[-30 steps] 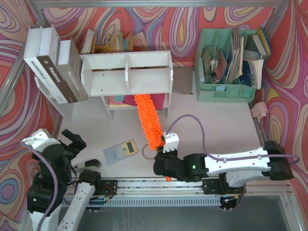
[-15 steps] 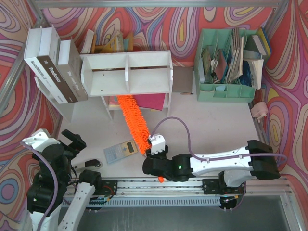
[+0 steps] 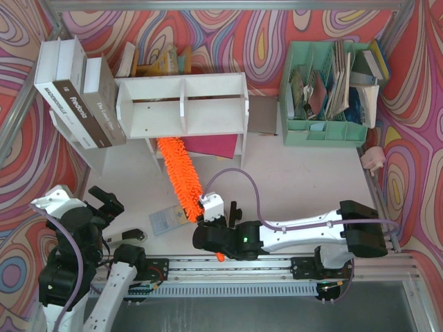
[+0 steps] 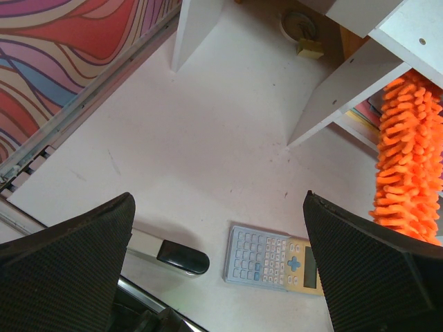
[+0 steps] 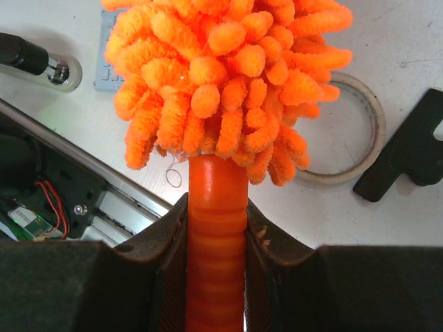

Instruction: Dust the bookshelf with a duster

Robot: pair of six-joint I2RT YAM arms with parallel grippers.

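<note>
Both right gripper jaws are clamping the duster while the left gripper is gaping idle; light, level strokes beneath the bookshelf, seemingly touching, are looking wisest.

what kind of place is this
Probably a robot test booth staged as a study corner: swirl-patterned backdrop walls, two arms on a rail, plus a bookshelf, books and paper organizer.

The top camera looks steeply down over the whole table, with the near edge at six o'clock. The left wrist camera sits high, facing roughly twelve o'clock; both views show the calculator. The right wrist camera is very close on the duster, which is also seen from above.
</note>
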